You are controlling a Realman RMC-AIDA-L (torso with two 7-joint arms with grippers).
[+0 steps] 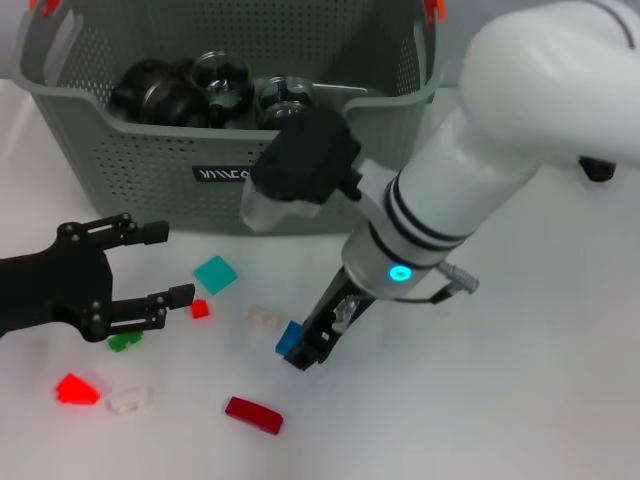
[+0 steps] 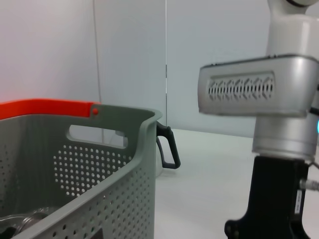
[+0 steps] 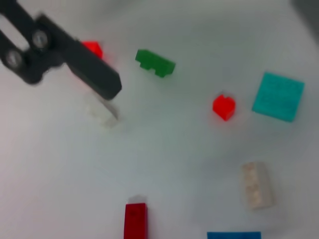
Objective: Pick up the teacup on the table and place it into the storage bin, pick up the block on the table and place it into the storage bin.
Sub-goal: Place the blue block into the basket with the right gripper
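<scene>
- The right gripper is low over the white surface, and its fingers are pinched on a blue block.
- Just beside it sits a small pale block. A dark red block lies a bit nearer the robot.
- A little farther off are a teal tile and a tiny red block.
- The left gripper hangs off to that side with its fingers spread wide and nothing in them.
- Near it lie a green block, a red block and a clear block.
- The grey storage bin stands behind both grippers. Dark and glass cups sit inside it.
</scene>
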